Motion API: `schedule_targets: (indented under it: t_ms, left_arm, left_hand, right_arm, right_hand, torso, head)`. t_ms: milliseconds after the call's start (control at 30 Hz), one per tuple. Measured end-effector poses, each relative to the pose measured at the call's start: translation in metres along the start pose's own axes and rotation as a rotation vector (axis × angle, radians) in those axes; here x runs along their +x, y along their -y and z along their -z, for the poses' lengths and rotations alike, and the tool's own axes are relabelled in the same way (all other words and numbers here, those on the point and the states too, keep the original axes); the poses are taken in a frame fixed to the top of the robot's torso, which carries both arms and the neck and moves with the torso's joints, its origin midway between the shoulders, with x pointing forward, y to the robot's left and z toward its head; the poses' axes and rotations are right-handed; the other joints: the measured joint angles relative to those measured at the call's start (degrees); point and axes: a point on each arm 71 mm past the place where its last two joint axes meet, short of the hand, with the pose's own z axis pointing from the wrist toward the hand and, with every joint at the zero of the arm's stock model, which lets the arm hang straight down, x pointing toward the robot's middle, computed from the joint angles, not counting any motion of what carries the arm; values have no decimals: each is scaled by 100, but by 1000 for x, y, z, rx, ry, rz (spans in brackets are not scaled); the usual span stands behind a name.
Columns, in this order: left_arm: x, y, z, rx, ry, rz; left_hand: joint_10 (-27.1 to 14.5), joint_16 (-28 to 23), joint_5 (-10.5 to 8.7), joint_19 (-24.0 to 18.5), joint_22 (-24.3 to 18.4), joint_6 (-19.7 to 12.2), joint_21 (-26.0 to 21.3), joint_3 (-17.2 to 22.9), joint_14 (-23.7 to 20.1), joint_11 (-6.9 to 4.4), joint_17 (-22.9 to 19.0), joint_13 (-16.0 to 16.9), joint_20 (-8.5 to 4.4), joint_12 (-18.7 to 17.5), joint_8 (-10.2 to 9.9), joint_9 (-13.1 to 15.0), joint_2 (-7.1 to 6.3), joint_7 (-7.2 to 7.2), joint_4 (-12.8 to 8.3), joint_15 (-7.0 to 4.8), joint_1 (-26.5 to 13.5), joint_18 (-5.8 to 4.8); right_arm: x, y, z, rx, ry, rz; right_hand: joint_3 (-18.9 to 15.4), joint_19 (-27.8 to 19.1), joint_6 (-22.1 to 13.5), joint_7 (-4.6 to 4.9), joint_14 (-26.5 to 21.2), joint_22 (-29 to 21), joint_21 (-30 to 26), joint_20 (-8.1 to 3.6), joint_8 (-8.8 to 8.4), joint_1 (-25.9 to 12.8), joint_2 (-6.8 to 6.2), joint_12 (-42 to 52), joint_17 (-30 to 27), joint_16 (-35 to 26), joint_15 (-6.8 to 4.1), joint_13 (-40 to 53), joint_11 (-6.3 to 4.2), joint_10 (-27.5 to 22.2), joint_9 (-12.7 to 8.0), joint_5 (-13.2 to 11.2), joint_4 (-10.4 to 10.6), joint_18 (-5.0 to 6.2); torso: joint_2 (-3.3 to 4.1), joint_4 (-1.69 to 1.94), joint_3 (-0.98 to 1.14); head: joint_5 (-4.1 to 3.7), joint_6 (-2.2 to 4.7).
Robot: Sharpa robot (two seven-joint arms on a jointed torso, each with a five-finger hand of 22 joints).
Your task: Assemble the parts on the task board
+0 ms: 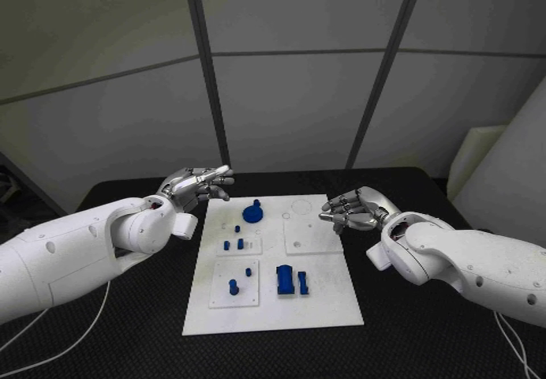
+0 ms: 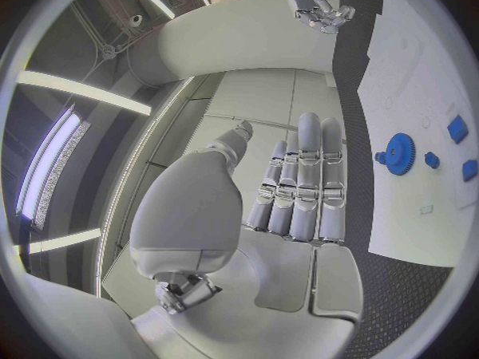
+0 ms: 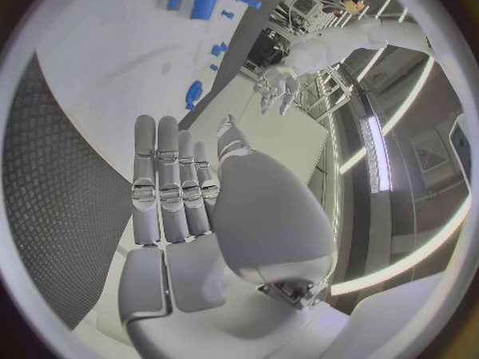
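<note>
Both hands hover empty over the task board [image 1: 330, 308].
Left hand [image 1: 196, 185] and right hand [image 1: 350, 212], fingers apart, hold nothing; both are tilted, well above the board.

Between the left hand [image 1: 196, 186] and the right hand [image 1: 354, 210] lies the far end of the task board [image 1: 330, 304], where only the blue gear [image 1: 254, 212] stands up, nearer the left hand. Beside the right hand the board surface is flat and bare. Nearer the robot than both hands, small pegs [image 1: 233, 245] and two taller blue blocks [image 1: 291, 279] rise from the board; their exact heights are hard to judge. Both hands hover empty, fingers apart.
</note>
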Motion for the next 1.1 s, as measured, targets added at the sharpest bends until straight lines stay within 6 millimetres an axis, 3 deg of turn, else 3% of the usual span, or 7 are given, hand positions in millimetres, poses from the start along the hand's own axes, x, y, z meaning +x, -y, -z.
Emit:
schedule_targets:
  t_ms: [200, 267, 567, 833, 900, 933, 1100]
  left_arm:
    - [0, -7, -19, 49, 63, 49]
    - [-1, -11, -25, 65, 96, 62]
    - [5, -22, -43, 104, 197, 81]
    - [8, -26, -43, 104, 216, 83]
    - [12, -27, -40, 99, 209, 84]
    - [14, -28, -39, 97, 205, 84]
    - [27, -32, -27, 81, 195, 71]
  left_hand:
    - [-352, -1456, 1, -1405, -938, -209, -1551, -633, -1145, 223, -647, -49, 313, -134, -40, -101, 159, 67, 216, 468, 71, -12]
    - [-518, -1877, 1, -1791, -1200, -286, -1942, -862, -1489, 233, -862, -49, 428, -169, -40, -134, 197, 93, 309, 567, 109, -490]
    - [-1843, -3135, 1, -3520, -2436, -1145, -2978, -1768, -3434, 19, -1665, -59, 818, -179, -65, -176, 500, -120, 905, 435, -44, -266]
    - [-2940, -3358, -167, -3977, -2805, -2404, -3289, -1895, -4406, -334, -2025, -244, 461, -383, -284, -372, 826, -303, 756, 100, -1226, -270]
    - [-3246, -3372, -189, -4085, -2890, -2688, -3338, -1873, -4597, -407, -2075, -292, 353, -441, -332, -419, 883, -367, 661, 12, -1696, -299]
    - [-3381, -3399, -197, -4134, -2929, -2811, -3354, -1863, -4687, -435, -2093, -310, 303, -445, -331, -436, 904, -430, 621, -17, -1905, -621]
    - [-4014, -3417, -233, -4364, -3106, -3403, -3399, -1830, -5085, -527, -2154, -370, 73, -497, -379, -493, 977, -687, 428, -125, -2887, -629]
  right_arm:
    - [-13, 10, -38, -2, 20, -153]
    - [-14, 13, -51, -6, 27, -198]
    - [1, 12, -80, -31, 22, -361]
    - [6, 11, -81, -37, 12, -396]
    - [6, 11, -78, -37, 12, -397]
    - [7, 10, -76, -38, 10, -398]
    - [17, 1, -63, -60, 5, -418]
  right_hand:
    - [-105, -594, -78, 86, -577, -1010, -1094, 369, 0, 45, 10, -379, -765, -1264, 390, -1326, 320, -242, -620, 0, -299, 0]
    - [-154, -928, -123, 42, -762, -1340, -1194, 452, 0, -89, 144, -379, -1024, -1601, 470, -1731, 353, -405, -846, -1, -348, 0]
    - [-459, -2146, -443, -73, -1636, -2827, -1218, 856, 0, -716, 437, -407, -2168, -1933, 477, -3165, 283, -1173, -1842, -73, -584, -1]
    - [-278, -2902, -1407, -255, -2607, -3376, -1401, 575, -203, -2157, 429, -591, -2472, -2142, 320, -3576, 102, -2164, -2084, -257, -722, -61]
    - [-166, -3169, -1739, -307, -2929, -3520, -1447, 468, -251, -2657, 408, -636, -2524, -2190, 200, -3646, 53, -2496, -2134, -274, -768, -143]
    - [-122, -3284, -1886, -330, -3071, -3582, -1457, 419, -267, -2877, 400, -646, -2544, -2194, 140, -3671, 27, -2642, -2160, -298, -804, -142]
    - [10, -3801, -2533, -582, -3701, -3864, -1502, 210, -305, -3856, 372, -690, -2604, -2233, -63, -3751, -241, -3293, -2427, -333, -1067, -230]
  torso:
    - [-168, -15, -34]
    - [-205, -25, -36]
    - [-282, -21, -37]
    - [-281, 3, -30]
    - [-279, 38, -19]
    - [-276, 60, -13]
    - [-263, 199, 30]
  head:
    - [-20, 320]
    - [-20, 389]
    - [20, 509]
    - [43, 522]
    - [43, 507]
    - [47, 498]
    - [65, 456]
